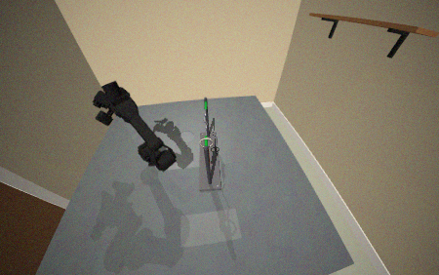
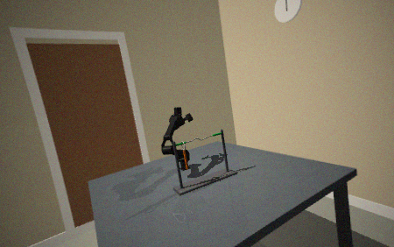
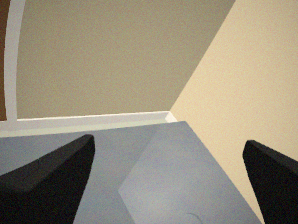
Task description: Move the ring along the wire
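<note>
The ring (image 1: 206, 137) hangs around the green part of the wire beside the near post, which is the left post (image 2: 179, 171) in the exterior view. Its orange handle (image 2: 186, 160) hangs straight down below the wire. The thin grey wire (image 2: 199, 139) runs, with bends, to the other green part (image 1: 206, 105) (image 2: 217, 134) at the far post (image 2: 225, 154). My gripper (image 3: 173, 147) is open, with nothing between its fingers. It is raised to the left of the wire frame in the top view, well apart from ring and handle. The wrist view shows neither ring nor wire.
Both posts stand on a flat grey base (image 1: 204, 186) (image 2: 206, 183) on the blue-grey table (image 1: 278, 215) (image 2: 280, 188) (image 3: 165, 185). My arm (image 1: 143, 131) (image 2: 170, 131) rises beside the frame. Shadows of arm and frame fall across the tabletop. Walls stand beyond the table.
</note>
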You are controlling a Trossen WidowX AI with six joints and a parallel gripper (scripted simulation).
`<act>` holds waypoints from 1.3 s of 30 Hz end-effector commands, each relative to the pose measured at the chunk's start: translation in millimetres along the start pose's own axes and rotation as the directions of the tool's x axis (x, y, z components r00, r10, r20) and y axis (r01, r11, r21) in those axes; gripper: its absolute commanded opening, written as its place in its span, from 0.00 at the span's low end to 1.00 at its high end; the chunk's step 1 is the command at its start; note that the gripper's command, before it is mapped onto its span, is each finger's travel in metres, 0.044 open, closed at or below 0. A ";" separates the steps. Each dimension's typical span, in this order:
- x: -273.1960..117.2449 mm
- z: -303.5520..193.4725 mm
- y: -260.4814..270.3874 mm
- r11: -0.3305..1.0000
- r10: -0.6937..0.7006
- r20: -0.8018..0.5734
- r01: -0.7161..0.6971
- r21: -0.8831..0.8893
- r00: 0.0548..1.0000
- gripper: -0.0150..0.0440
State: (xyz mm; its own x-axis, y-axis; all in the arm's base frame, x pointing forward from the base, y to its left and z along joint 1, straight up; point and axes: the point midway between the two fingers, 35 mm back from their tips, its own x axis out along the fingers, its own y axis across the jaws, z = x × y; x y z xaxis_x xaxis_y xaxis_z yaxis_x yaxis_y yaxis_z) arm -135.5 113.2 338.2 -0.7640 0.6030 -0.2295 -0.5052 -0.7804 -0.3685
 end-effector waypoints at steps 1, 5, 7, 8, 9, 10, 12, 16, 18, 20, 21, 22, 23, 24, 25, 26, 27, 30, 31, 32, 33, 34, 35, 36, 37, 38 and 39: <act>0.4 -0.5 -0.7 1.000 -0.004 -0.002 0.004 0.001 1.000 0.89; 8.5 -10.6 -15.3 0.997 -0.074 -0.040 0.075 0.017 0.996 0.71; 12.4 -17.3 -24.6 0.993 -0.116 -0.063 0.118 0.026 0.991 0.62; 14.1 -20.7 -29.3 0.990 -0.137 -0.075 0.140 0.030 0.988 0.58; 15.6 -24.3 -34.1 0.986 -0.158 -0.087 0.161 0.034 0.984 0.53; 16.9 -28.1 -38.9 0.982 -0.178 -0.099 0.183 0.038 0.979 0.53; 18.9 -35.8 -48.8 0.973 -0.219 -0.123 0.225 0.045 0.968 0.53; 20.6 -51.9 -68.5 0.950 -0.295 -0.169 0.308 0.058 0.941 0.53; 20.7 -59.6 -77.8 0.936 -0.327 -0.188 0.344 0.067 0.926 0.53; 20.1 -67.5 -87.0 0.922 -0.357 -0.206 0.379 0.077 0.911 0.53; 19.5 -71.5 -91.6 0.914 -0.372 -0.214 0.397 0.081 0.903 0.53; 18.8 -75.5 -96.1 0.906 -0.387 -0.223 0.414 0.086 0.895 0.53; 17.8 -79.7 -100.6 0.898 -0.402 -0.232 0.431 0.090 0.886 0.53; 16.7 -83.9 -105.1 0.889 -0.416 -0.241 0.448 0.094 0.877 0.53; 15.1 -88.4 -109.5 0.880 -0.431 -0.250 0.465 0.098 0.867 0.53; 13.3 -92.9 -113.8 0.870 -0.445 -0.259 0.483 0.102 0.857 0.53; 11.3 -97.4 -118.1 0.860 -0.459 -0.269 0.500 0.106 0.847 0.53; 4.2 -111.4 -130.4 0.827 -0.500 -0.296 0.551 0.115 0.814 0.53; 1.5 -116.0 -134.3 0.815 -0.514 -0.305 0.567 0.118 0.802 0.53; -1.5 -120.8 -138.1 0.803 -0.527 -0.314 0.584 0.121 0.790 0.53; -4.6 -125.5 -141.9 0.791 -0.539 -0.323 0.600 0.124 0.778 0.53; -7.9 -130.2 -145.5 0.778 -0.552 -0.332 0.616 0.126 0.765 0.53; -11.5 -135.0 -148.9 0.765 -0.564 -0.341 0.631 0.128 0.752 0.53; -15.1 -139.8 -152.3 0.751 -0.576 -0.350 0.647 0.130 0.739 0.53; -19.0 -144.5 -155.5 0.737 -0.587 -0.359 0.662 0.132 0.726 0.53; -23.0 -149.3 -158.6 0.723 -0.599 -0.367 0.677 0.134 0.712 0.53; -27.2 -154.0 -161.5 0.709 -0.610 -0.376 0.692 0.136 0.698 0.53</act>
State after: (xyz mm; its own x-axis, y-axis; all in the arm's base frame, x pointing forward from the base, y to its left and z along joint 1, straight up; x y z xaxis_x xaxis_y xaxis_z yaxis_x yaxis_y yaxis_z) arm 7.9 245.1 273.1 -0.1335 0.9531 -0.2715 -0.9246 -0.2184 -0.3120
